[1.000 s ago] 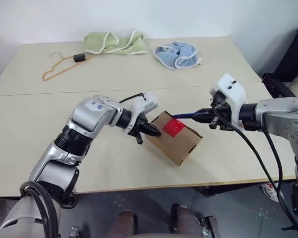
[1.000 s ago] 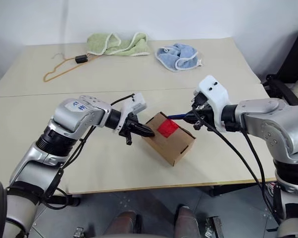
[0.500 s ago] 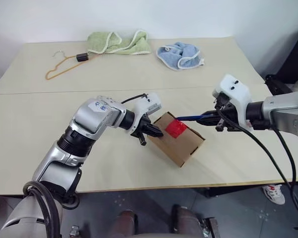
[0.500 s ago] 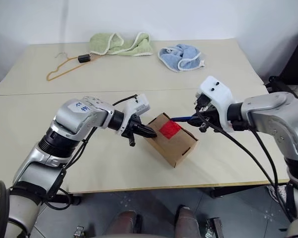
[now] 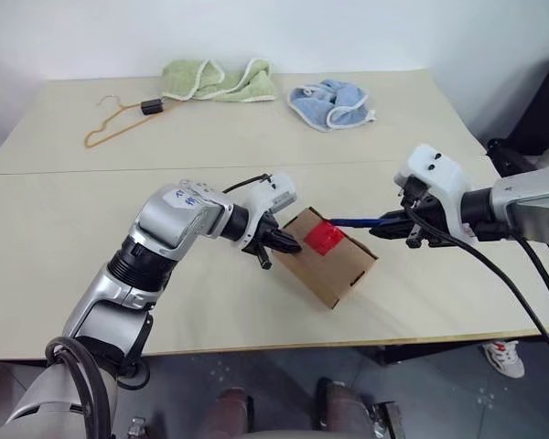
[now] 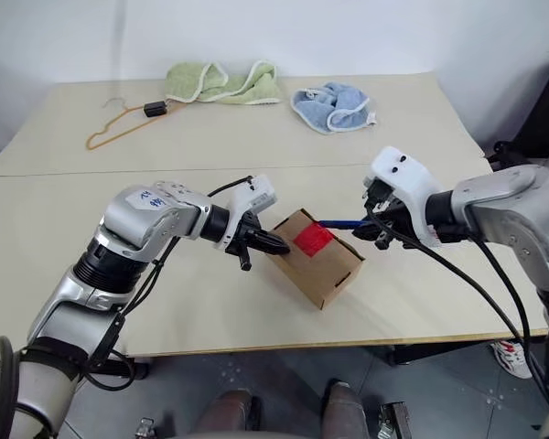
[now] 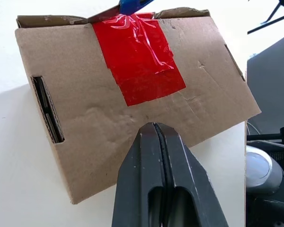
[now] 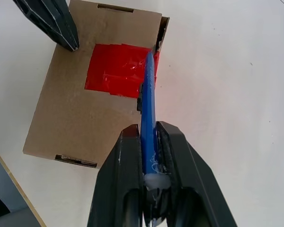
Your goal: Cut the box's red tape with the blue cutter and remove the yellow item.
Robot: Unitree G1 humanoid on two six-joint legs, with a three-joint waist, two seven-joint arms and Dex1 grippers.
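Since the earlier frame, right gripper (image 8: 149,142), clamping slim blue cutter (image 8: 147,111), withdrew slightly; closed, empty left gripper (image 7: 156,135) braces brown cardboard box (image 7: 85,118). Risk: blade skids off glossy red tape (image 7: 139,61), shifting box.

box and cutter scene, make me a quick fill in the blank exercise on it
1. The right gripper is shut on the blue ____.
2. The tape on the box is ____ in colour.
3. The left gripper, fingers shut, presses against the ____.
4. The cutter's tip rests at the edge of the ____ tape.

Missing words: cutter; red; box; red
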